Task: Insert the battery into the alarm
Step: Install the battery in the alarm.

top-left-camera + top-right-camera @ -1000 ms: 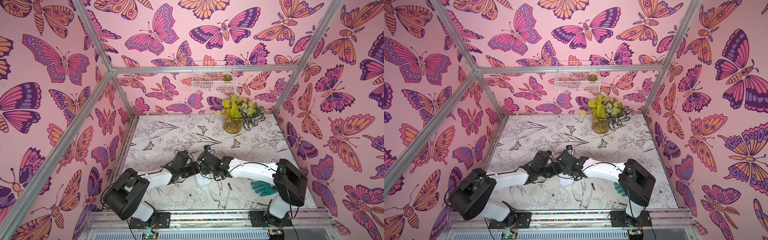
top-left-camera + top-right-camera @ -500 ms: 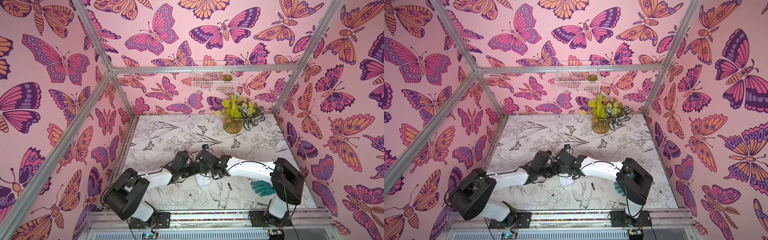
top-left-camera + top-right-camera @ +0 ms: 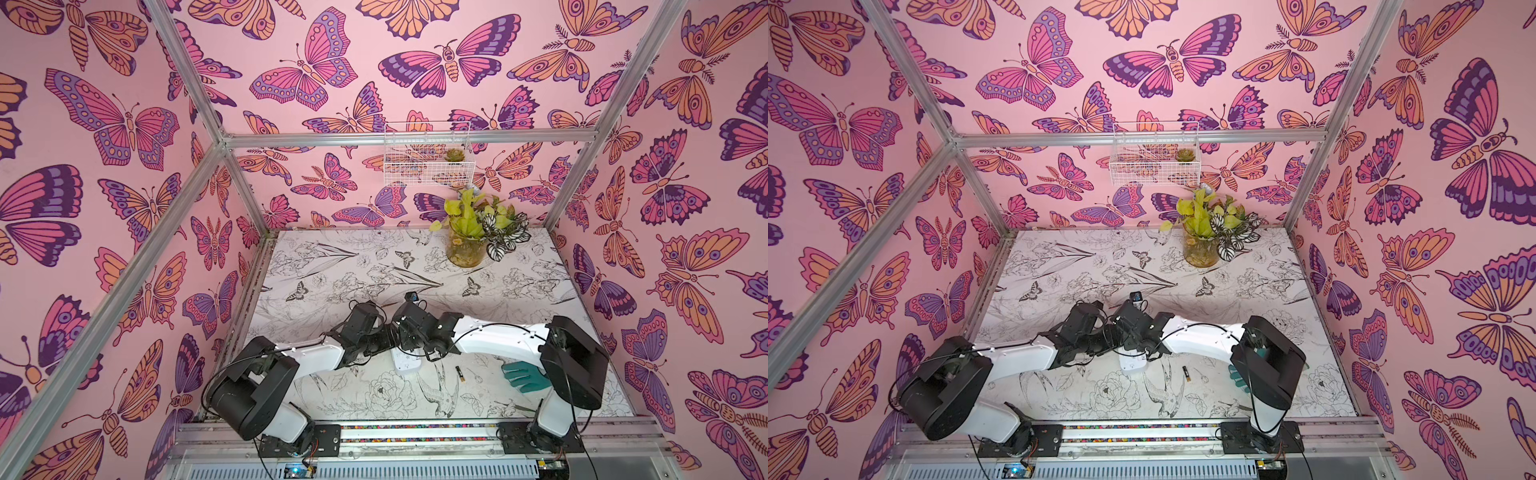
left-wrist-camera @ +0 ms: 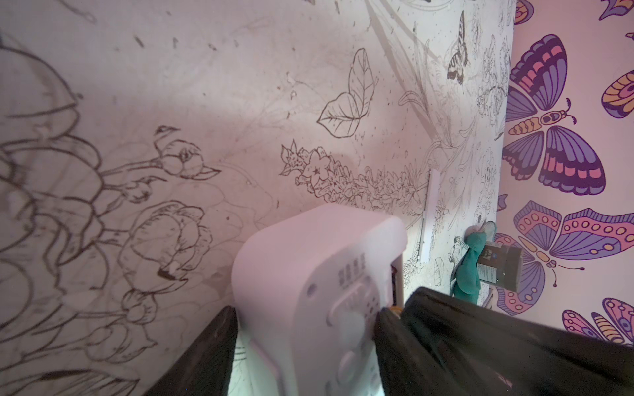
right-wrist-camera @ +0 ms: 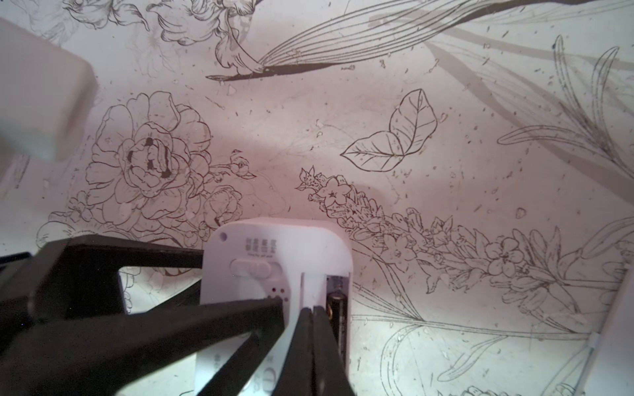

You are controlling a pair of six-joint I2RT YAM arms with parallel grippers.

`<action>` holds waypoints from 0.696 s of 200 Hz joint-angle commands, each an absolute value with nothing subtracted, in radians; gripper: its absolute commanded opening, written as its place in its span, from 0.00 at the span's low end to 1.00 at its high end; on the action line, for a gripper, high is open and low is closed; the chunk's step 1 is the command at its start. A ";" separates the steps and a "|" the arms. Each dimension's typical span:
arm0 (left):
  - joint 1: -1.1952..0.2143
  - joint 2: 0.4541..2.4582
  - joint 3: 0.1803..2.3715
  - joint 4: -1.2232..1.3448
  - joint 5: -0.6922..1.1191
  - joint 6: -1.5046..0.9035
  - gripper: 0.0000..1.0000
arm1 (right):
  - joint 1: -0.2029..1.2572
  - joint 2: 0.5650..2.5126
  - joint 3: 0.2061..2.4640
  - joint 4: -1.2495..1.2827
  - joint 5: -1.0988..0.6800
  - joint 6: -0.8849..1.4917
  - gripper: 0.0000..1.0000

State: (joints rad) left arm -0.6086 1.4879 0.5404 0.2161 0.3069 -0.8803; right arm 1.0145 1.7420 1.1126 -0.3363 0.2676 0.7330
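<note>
alarm [image 3: 406,360] face down, near-centre table [image 3: 374,270]. left gripper [image 4: 307,310] clamps its sides, steadying. right gripper [image 5: 313,310] pinched shut, tip beside battery [image 5: 338,305] in alarm's open back, likely pressing it home.

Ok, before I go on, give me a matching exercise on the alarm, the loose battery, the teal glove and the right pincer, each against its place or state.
Things:
1. alarm
2. loose battery
3. teal glove
4. right pincer

Places or states:
A. partly hidden by the right arm
B. shut, tips at the alarm's open battery bay
C. lying on the table between alarm and glove
D. back up, clamped by the left pincer

Pairs: 1-D, 2-C, 3-A, 4-B.
</note>
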 commanded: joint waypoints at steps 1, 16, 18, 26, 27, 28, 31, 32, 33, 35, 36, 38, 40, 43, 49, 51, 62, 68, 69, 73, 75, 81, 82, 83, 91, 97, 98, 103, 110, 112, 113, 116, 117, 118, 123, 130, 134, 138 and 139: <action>-0.606 1.522 0.499 0.118 0.272 -0.873 0.65 | 1.015 1.753 1.087 -0.368 0.253 0.744 0.05; -0.606 1.522 0.498 0.118 0.272 -0.874 0.65 | 1.018 1.750 1.076 -0.366 0.250 0.747 0.05; -0.606 1.522 0.498 0.120 0.272 -0.874 0.65 | 1.018 1.749 1.074 -0.365 0.248 0.747 0.05; -0.606 1.522 0.497 0.118 0.270 -0.874 0.65 | 1.019 1.747 1.066 -0.360 0.246 0.750 0.05; -0.606 1.523 0.497 0.119 0.270 -0.874 0.65 | 1.019 1.747 1.064 -0.359 0.245 0.750 0.05; -0.606 1.522 0.497 0.119 0.270 -0.874 0.65 | 1.019 1.747 1.064 -0.359 0.244 0.751 0.05; -0.606 1.523 0.496 0.119 0.269 -0.874 0.65 | 1.020 1.746 1.060 -0.358 0.243 0.752 0.05; -0.606 1.522 0.496 0.118 0.269 -0.874 0.65 | 1.020 1.746 1.059 -0.358 0.241 0.753 0.05; -0.606 1.522 0.496 0.119 0.269 -0.874 0.65 | 1.020 1.746 1.058 -0.357 0.241 0.753 0.05; -0.606 1.522 0.495 0.120 0.268 -0.876 0.65 | 1.020 1.746 1.056 -0.356 0.240 0.754 0.05; -0.606 1.521 0.495 0.119 0.268 -0.876 0.65 | 1.020 1.746 1.056 -0.356 0.240 0.755 0.05; -0.606 1.522 0.495 0.119 0.267 -0.876 0.65 | 1.020 1.746 1.054 -0.355 0.238 0.756 0.05; -0.606 1.522 0.495 0.120 0.266 -0.875 0.65 | 1.020 1.746 1.052 -0.354 0.237 0.757 0.05; -0.605 1.522 0.495 0.119 0.267 -0.876 0.65 | 1.020 1.746 1.050 -0.353 0.234 0.758 0.04; -0.606 1.522 0.495 0.119 0.267 -0.875 0.65 | 1.021 1.744 1.045 -0.350 0.230 0.761 0.04; -0.606 1.522 0.495 0.120 0.267 -0.876 0.65 | 1.021 1.745 1.042 -0.350 0.229 0.763 0.04; -0.606 1.522 0.495 0.119 0.267 -0.876 0.65 | 1.024 1.743 1.032 -0.344 0.222 0.771 0.04; -0.606 1.521 0.494 0.118 0.267 -0.875 0.65 | 1.026 1.742 1.026 -0.340 0.221 0.776 0.04; -0.606 1.522 0.494 0.118 0.266 -0.875 0.65 | 1.027 1.741 1.024 -0.340 0.222 0.777 0.04; -0.606 1.521 0.494 0.119 0.265 -0.875 0.65 | 1.029 1.741 1.020 -0.338 0.220 0.780 0.04; -0.605 1.522 0.494 0.118 0.265 -0.876 0.65 | 1.029 1.741 1.019 -0.338 0.220 0.783 0.04; -0.606 1.521 0.494 0.119 0.265 -0.876 0.65 | 1.032 1.741 1.015 -0.339 0.218 0.787 0.04; -0.606 1.522 0.494 0.119 0.264 -0.876 0.65 | 1.033 1.740 1.013 -0.339 0.218 0.788 0.04; -0.606 1.522 0.494 0.119 0.263 -0.876 0.65 | 1.033 1.741 1.013 -0.338 0.218 0.789 0.04; -0.605 1.524 0.494 0.119 0.264 -0.877 0.65 | 1.037 1.741 1.005 -0.338 0.219 0.796 0.04; -0.606 1.523 0.495 0.118 0.263 -0.877 0.65 | 1.039 1.740 1.001 -0.340 0.223 0.801 0.04; -0.605 1.523 0.495 0.118 0.263 -0.877 0.65 | 1.040 1.740 1.000 -0.340 0.224 0.803 0.04; -0.606 1.525 0.495 0.118 0.262 -0.877 0.65 | 1.043 1.740 0.995 -0.340 0.225 0.808 0.04; -0.606 1.526 0.495 0.119 0.261 -0.877 0.65 | 1.044 1.737 0.987 -0.336 0.225 0.812 0.04; -0.606 1.526 0.495 0.118 0.261 -0.877 0.65 | 1.045 1.737 0.984 -0.334 0.224 0.814 0.04; -0.606 1.526 0.495 0.118 0.261 -0.877 0.65 | 1.046 1.737 0.983 -0.333 0.225 0.815 0.04; -0.606 1.527 0.495 0.120 0.262 -0.877 0.65 | 1.045 1.735 0.979 -0.332 0.223 0.818 0.04; -0.606 1.526 0.495 0.120 0.261 -0.877 0.65 | 1.046 1.735 0.978 -0.332 0.223 0.819 0.04; -0.606 1.526 0.495 0.120 0.262 -0.877 0.65 | 1.047 1.734 0.977 -0.332 0.223 0.821 0.04; -0.606 1.528 0.497 0.119 0.262 -0.876 0.65 | 1.049 1.734 0.971 -0.329 0.221 0.827 0.04; -0.605 1.528 0.496 0.119 0.262 -0.877 0.65 | 1.052 1.733 0.963 -0.328 0.220 0.834 0.04; -0.606 1.528 0.496 0.118 0.261 -0.879 0.65 | 1.055 1.730 0.958 -0.326 0.222 0.839 0.04; -0.605 1.528 0.495 0.119 0.261 -0.879 0.65 | 1.057 1.728 0.954 -0.326 0.225 0.844 0.04; -0.605 1.528 0.495 0.120 0.261 -0.879 0.65 | 1.058 1.728 0.952 -0.325 0.226 0.845 0.04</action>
State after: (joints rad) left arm -0.6086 1.4879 0.5365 0.2245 0.3065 -0.8806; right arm 1.0260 1.7172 1.0168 -0.2123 0.2729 0.8013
